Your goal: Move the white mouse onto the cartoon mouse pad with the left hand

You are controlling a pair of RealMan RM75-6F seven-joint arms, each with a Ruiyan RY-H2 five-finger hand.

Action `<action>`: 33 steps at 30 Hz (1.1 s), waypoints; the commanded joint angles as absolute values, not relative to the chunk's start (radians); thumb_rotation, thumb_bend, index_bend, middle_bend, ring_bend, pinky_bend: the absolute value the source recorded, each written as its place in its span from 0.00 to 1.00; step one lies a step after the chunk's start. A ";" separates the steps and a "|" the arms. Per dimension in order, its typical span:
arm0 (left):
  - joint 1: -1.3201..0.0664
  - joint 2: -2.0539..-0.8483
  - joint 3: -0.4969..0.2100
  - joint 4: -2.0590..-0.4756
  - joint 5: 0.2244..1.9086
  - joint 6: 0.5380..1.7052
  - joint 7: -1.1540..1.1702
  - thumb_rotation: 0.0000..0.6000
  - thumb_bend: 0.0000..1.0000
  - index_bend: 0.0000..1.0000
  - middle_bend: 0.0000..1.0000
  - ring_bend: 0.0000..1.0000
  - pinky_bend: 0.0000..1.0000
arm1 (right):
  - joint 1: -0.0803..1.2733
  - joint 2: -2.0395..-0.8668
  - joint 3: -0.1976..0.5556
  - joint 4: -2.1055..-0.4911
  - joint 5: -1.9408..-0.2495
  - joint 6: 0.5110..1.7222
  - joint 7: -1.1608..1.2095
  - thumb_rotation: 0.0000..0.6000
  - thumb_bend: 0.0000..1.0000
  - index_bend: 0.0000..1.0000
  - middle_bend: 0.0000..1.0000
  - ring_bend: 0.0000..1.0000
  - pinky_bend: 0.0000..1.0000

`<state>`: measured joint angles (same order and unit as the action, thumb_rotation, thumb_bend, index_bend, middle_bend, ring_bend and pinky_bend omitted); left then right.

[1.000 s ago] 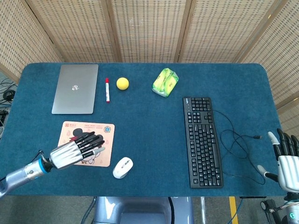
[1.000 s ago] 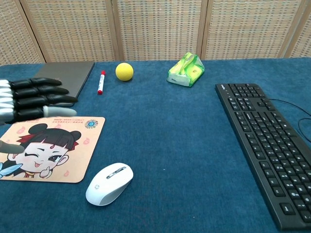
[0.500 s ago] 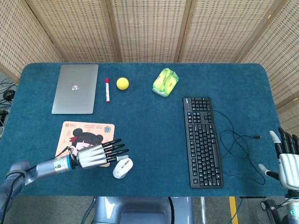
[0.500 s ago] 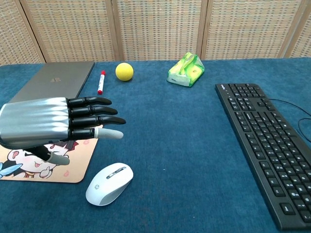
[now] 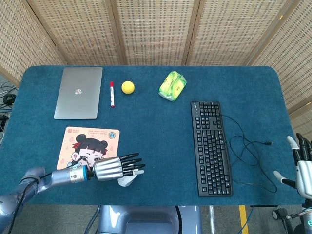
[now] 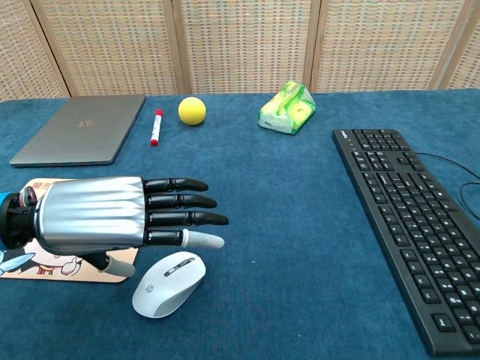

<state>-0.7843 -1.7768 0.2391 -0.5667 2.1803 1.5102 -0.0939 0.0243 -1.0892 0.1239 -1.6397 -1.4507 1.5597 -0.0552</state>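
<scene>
The white mouse (image 6: 169,283) lies on the blue table just right of the cartoon mouse pad (image 5: 83,145), near the front edge. In the head view only a sliver of the white mouse (image 5: 127,181) shows under my left hand (image 5: 117,168). That hand hovers flat above it, fingers stretched out and apart, holding nothing. In the chest view my left hand (image 6: 120,216) floats over the pad's right part and the mouse's back end, with a visible gap below. My right hand (image 5: 303,165) is at the table's right edge, fingers spread and empty.
A closed laptop (image 5: 79,92), a red marker (image 5: 112,94) and a yellow ball (image 5: 127,87) lie at the back left. A green packet (image 5: 172,85) sits at back centre. A black keyboard (image 5: 210,146) with its loose cable (image 5: 248,151) occupies the right side.
My left hand has travelled right from over the pad to above the mouse, now covering most of it in the head view. The mouse has not moved. The right hand has drifted slightly right.
</scene>
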 commanded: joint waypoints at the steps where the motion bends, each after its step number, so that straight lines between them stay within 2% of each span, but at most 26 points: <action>1: -0.801 -1.776 0.254 -0.626 2.173 1.482 -0.074 1.00 0.01 0.00 0.00 0.00 0.02 | 0.023 -1.085 0.125 -1.639 -1.449 1.561 -0.047 1.00 0.00 0.05 0.00 0.00 0.00; 13: -0.854 -1.758 0.255 -0.788 2.150 1.392 0.003 1.00 0.01 0.00 0.00 0.00 0.02 | 0.020 -1.074 0.130 -1.634 -1.443 1.564 -0.012 1.00 0.00 0.05 0.00 0.00 0.00; 22: -0.915 -1.759 0.209 -0.928 2.096 1.271 0.062 1.00 0.01 0.00 0.00 0.00 0.02 | 0.019 -1.072 0.130 -1.629 -1.437 1.560 -0.001 1.00 0.00 0.05 0.00 0.00 0.00; 33: -0.949 -1.666 0.244 -0.989 2.092 1.211 0.072 1.00 0.01 0.00 0.00 0.00 0.03 | 0.017 -1.068 0.136 -1.628 -1.428 1.564 0.009 1.00 0.00 0.05 0.00 0.00 0.00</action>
<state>-0.9458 -1.6718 0.2384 -0.9877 2.0913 1.2105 0.0787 0.0169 -1.0684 0.1356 -1.6277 -1.4280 1.5637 0.0089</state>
